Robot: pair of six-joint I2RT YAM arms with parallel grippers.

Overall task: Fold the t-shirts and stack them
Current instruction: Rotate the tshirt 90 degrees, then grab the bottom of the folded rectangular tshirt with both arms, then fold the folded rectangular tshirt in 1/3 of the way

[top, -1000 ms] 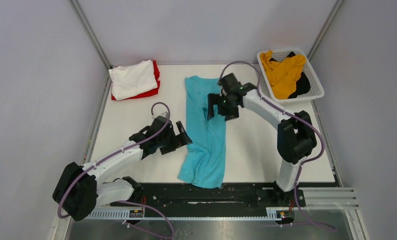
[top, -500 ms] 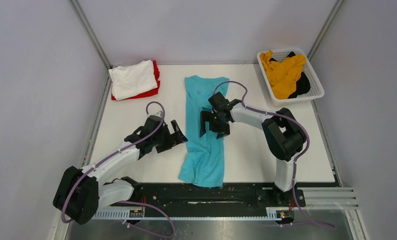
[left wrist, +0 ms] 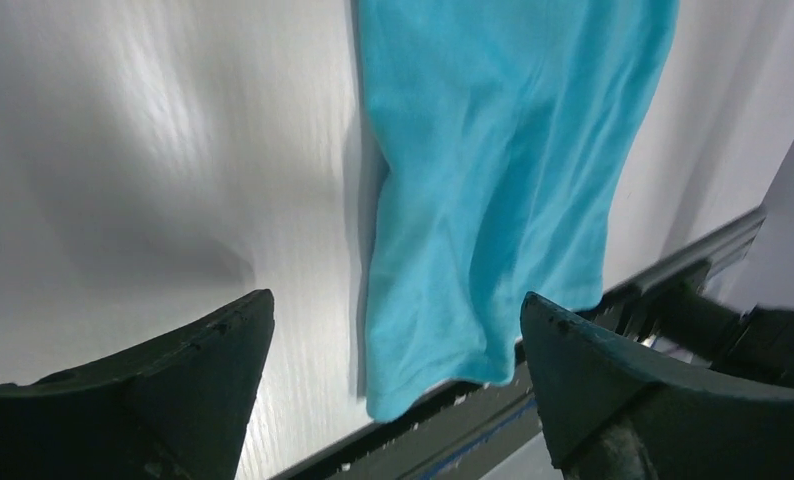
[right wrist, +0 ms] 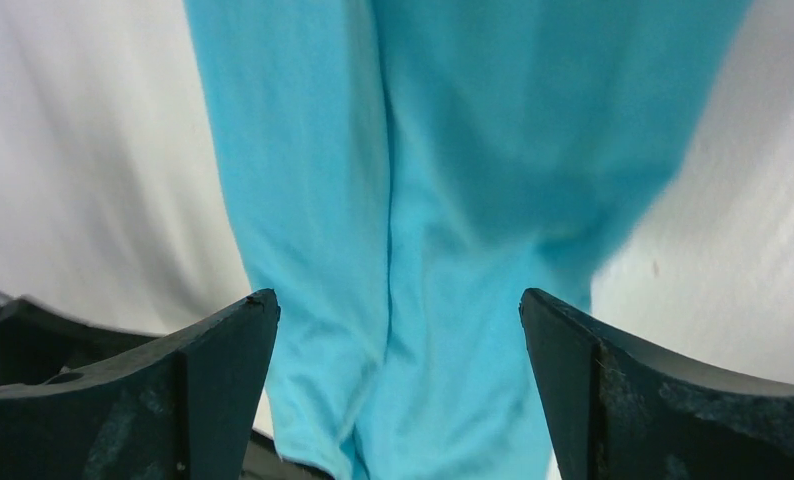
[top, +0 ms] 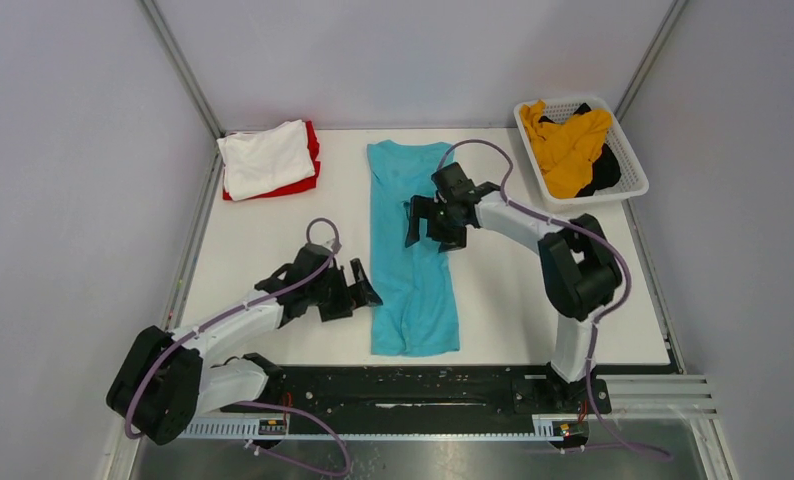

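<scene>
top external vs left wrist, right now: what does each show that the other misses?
Only top external: the whole teal t-shirt laid lengthwise mid-table, the white t-shirt folded on the red t-shirt at far left, the basket holding the mustard t-shirt and black t-shirt at far right, and the right gripper over the teal cloth.
Only left wrist: close detail of the near hem corner and its wrinkles.
Both: teal t-shirt, left gripper open, white table, black base rail.
</scene>
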